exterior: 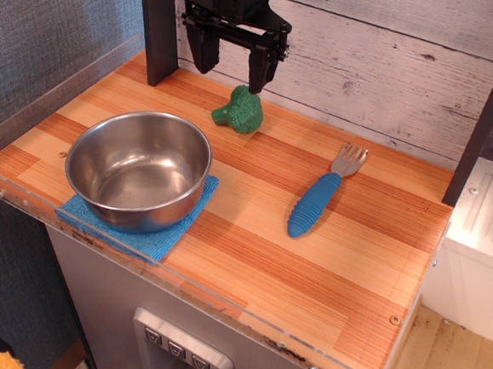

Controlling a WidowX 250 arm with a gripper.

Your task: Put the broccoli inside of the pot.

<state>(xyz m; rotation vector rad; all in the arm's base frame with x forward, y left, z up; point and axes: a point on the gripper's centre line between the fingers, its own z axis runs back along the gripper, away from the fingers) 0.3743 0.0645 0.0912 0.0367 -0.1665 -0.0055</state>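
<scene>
The small green broccoli (238,111) lies on the wooden counter near the back wall. The pot (138,167), a shiny round steel bowl, stands empty at the front left on a blue cloth (153,239). My black gripper (232,66) hangs open and empty at the back, just above and slightly behind the broccoli. Its right finger tip is right over the floret's top; the left finger is off to the left of it.
A fork with a blue ribbed handle (322,196) lies to the right of centre. A dark post (157,25) stands at the back left and another (490,105) at the right. A clear acrylic rim (179,286) edges the counter's front and left.
</scene>
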